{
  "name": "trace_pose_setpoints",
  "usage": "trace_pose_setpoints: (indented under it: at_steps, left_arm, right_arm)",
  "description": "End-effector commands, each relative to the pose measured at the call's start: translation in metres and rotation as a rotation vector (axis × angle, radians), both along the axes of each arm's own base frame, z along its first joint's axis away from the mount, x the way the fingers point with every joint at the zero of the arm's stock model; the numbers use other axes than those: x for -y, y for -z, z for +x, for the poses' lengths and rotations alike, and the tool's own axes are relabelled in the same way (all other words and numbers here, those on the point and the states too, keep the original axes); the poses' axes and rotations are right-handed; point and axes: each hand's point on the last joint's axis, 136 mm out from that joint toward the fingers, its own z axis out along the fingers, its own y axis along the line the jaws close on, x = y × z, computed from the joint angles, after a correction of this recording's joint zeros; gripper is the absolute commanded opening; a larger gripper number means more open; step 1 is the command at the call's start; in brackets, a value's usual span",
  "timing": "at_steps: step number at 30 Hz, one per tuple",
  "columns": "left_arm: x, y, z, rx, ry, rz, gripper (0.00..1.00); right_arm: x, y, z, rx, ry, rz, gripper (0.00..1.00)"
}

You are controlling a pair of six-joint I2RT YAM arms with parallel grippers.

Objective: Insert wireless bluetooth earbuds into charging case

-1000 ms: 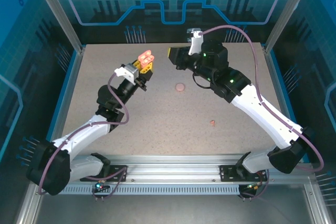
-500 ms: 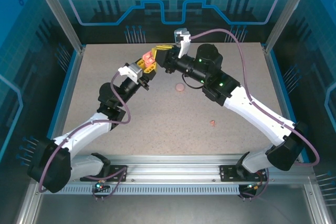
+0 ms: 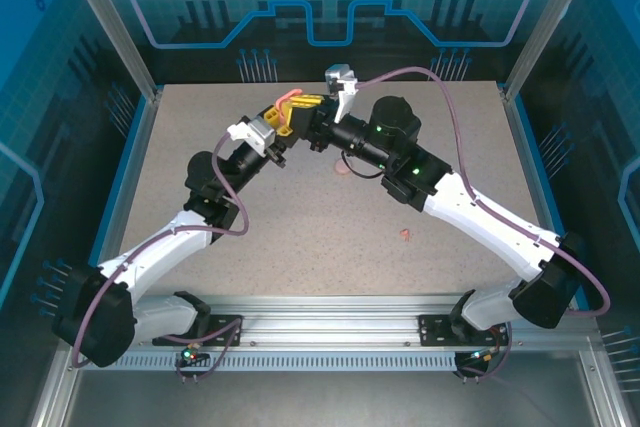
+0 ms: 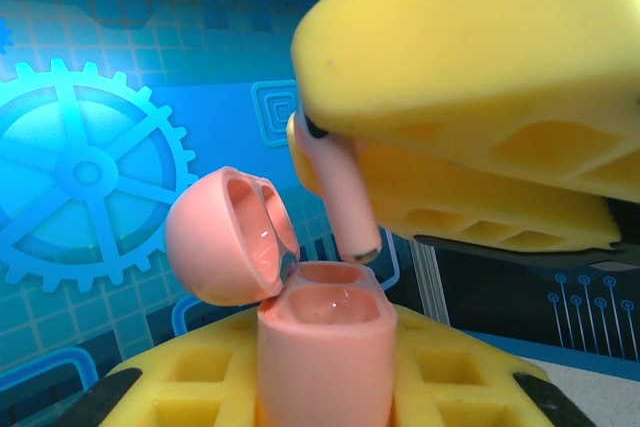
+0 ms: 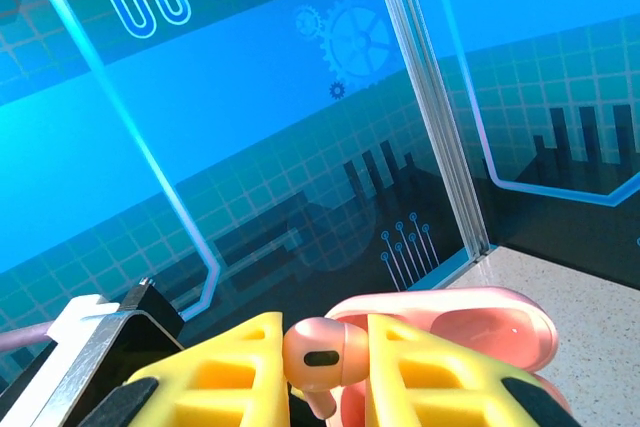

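Observation:
My left gripper is shut on the pink charging case, held upright between its yellow fingers. The lid is swung open to the left and both sockets look empty. My right gripper is shut on a pink earbud, pinched by the head between its yellow pads. In the left wrist view the earbud's stem hangs just above the case's far socket, not inside it. The open case lies right behind the earbud. Both grippers meet above the table's far middle.
Another small pink earbud lies on the speckled table, right of centre. A round pink case sits under the right arm, partly hidden by it. Blue glass walls and metal posts stand close behind the grippers.
My right gripper has swung left with the earbud until it meets the left gripper. The left gripper has shifted slightly right with the open case.

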Motion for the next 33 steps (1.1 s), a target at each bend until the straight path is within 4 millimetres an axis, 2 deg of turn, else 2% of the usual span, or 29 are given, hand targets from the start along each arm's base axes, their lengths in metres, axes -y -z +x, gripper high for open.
trace_pose_setpoints:
  at_steps: [1, 14, 25, 33]
  left_arm:
    - [0.004, -0.017, -0.005, 0.048, 0.021, -0.012, 0.00]
    - [0.002, -0.024, -0.008, 0.043, 0.031, -0.052, 0.00]
    - [-0.001, -0.027, -0.006, 0.007, 0.046, -0.119, 0.00]
    - [-0.002, -0.028, -0.005, -0.009, 0.053, -0.150, 0.00]
  right_arm:
    - [0.003, -0.011, -0.006, 0.042, 0.012, 0.028, 0.20]
    - [0.002, 0.008, 0.006, 0.008, 0.044, 0.002, 0.20]
    - [-0.001, 0.016, 0.005, 0.004, 0.022, 0.021, 0.19]
    - [-0.012, 0.022, 0.004, -0.013, -0.023, 0.021, 0.19]
